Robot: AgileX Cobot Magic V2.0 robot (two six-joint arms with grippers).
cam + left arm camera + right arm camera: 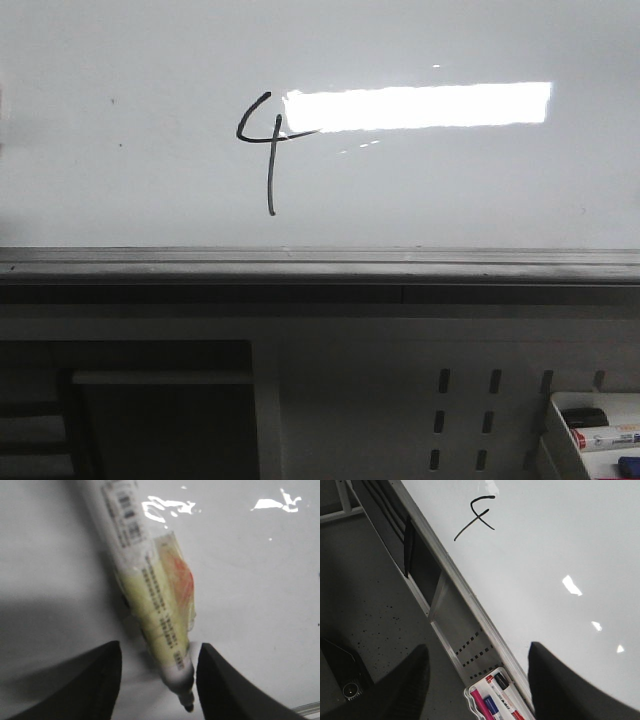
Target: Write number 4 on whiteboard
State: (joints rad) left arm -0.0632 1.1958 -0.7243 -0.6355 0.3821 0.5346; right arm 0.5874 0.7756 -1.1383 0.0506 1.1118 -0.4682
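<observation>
Both claws appear only in their own wrist views. Left gripper (157, 680) has its two dark fingers (97, 680) standing apart, with a marker (150, 590) lying between them, its tip pointing down toward the lower edge of the picture; the right-hand finger looks to be touching the marker's white collar, while a gap shows on the other side, so whether the pen is truly pinched cannot be told. The marker has a pale yellowish barrel with a printed label and a barcode, and it is blurred against a glossy white surface. Right gripper (477, 680) is spread wide with nothing between its fingers, hanging above the floor and the board's lower edge. On the whiteboard (120, 90) the number 4 (268, 140) is drawn in thin black line, left of centre, its crossbar running into the bright rectangular light reflection (415, 105). Below the board runs its grey rail (320, 262), then a grey perforated panel (480, 400). At the panel's lower right corner sits a white tray (560, 440) holding several markers.
</observation>
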